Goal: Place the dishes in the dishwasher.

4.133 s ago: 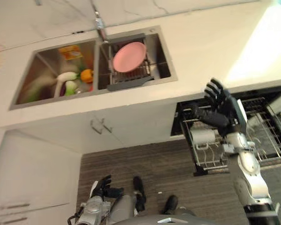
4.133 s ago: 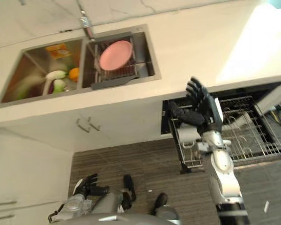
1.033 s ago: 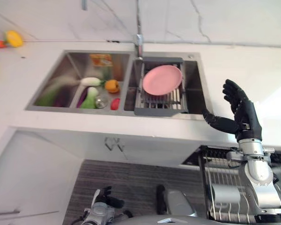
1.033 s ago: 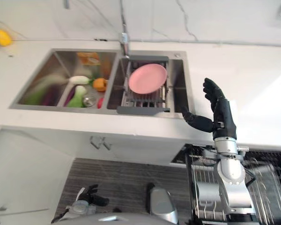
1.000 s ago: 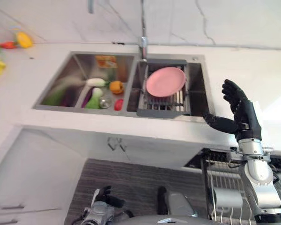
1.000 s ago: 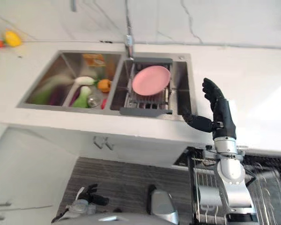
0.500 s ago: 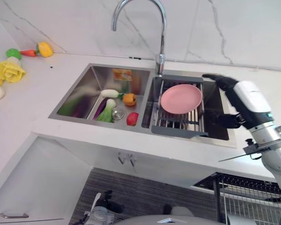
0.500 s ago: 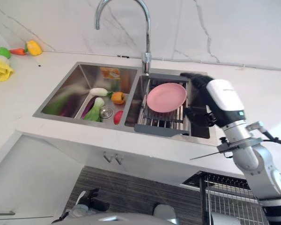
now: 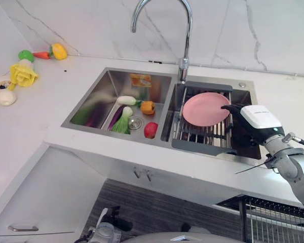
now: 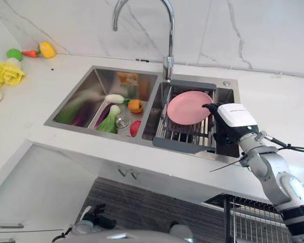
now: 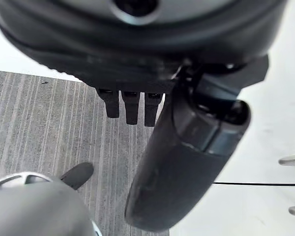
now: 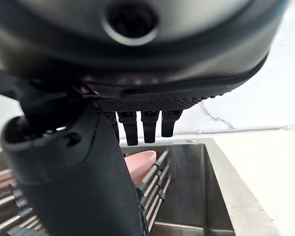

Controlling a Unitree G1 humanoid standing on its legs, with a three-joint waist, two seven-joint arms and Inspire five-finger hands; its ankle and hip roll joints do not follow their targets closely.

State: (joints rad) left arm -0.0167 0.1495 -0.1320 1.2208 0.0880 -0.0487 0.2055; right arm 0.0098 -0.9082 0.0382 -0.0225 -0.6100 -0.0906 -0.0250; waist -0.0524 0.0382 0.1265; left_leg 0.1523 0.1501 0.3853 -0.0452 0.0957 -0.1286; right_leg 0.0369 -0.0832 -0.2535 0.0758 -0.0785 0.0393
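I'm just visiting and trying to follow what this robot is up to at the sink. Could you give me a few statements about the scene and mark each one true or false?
1. The pink plate rests on a rack in the sink's right basin. True.
2. The right hand is at the plate's edge with fingers straight. True.
3. The right hand has lifted the plate off the rack. False: it rests on the rack.
4. Vegetables lie in the left basin. True.
5. The left hand reaches for the faucet. False: it hangs low near the floor.
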